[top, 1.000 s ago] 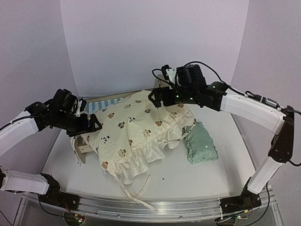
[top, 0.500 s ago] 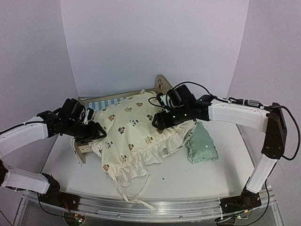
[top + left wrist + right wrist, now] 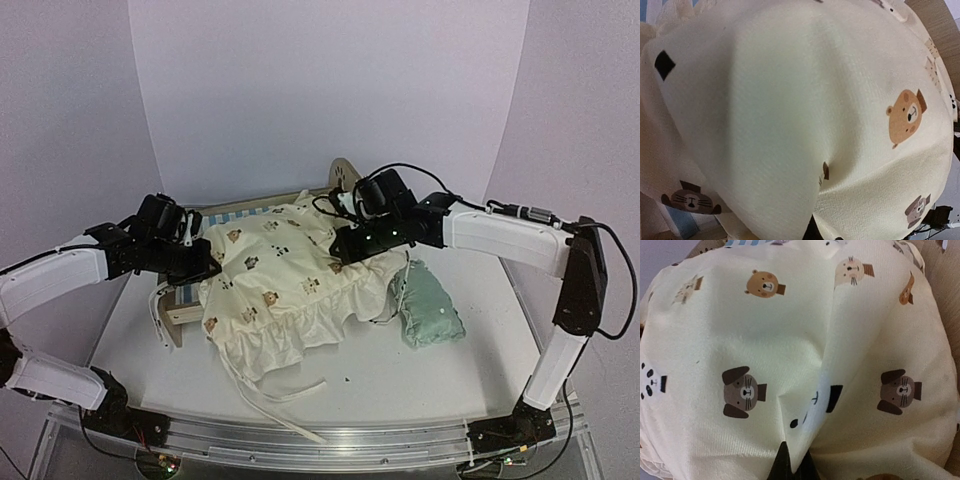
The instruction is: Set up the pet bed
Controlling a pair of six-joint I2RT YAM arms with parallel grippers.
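1. The cushion (image 3: 285, 270) is cream cloth with a fine, ribbed weave. It is matt and soft, and creases into folds. Animal faces are printed flat on it, and its frill and ties are of the same cloth.
2. The pet bed (image 3: 341, 168) is pale wood, sanded smooth with a dull, unvarnished look.
3. The striped base (image 3: 680, 222) is matt woven cloth.
4. The pillow (image 3: 428, 312) is mint cloth, matt and slightly puckered.
5. The table (image 3: 400, 385) has a smooth, matt white top.
6. The rail (image 3: 330, 445) along the table's near edge is brushed metal with a dull sheen.
7. The left arm (image 3: 50, 280) and right arm (image 3: 500, 240) have smooth white plastic shells with a slight gloss. Their joints are matt black.
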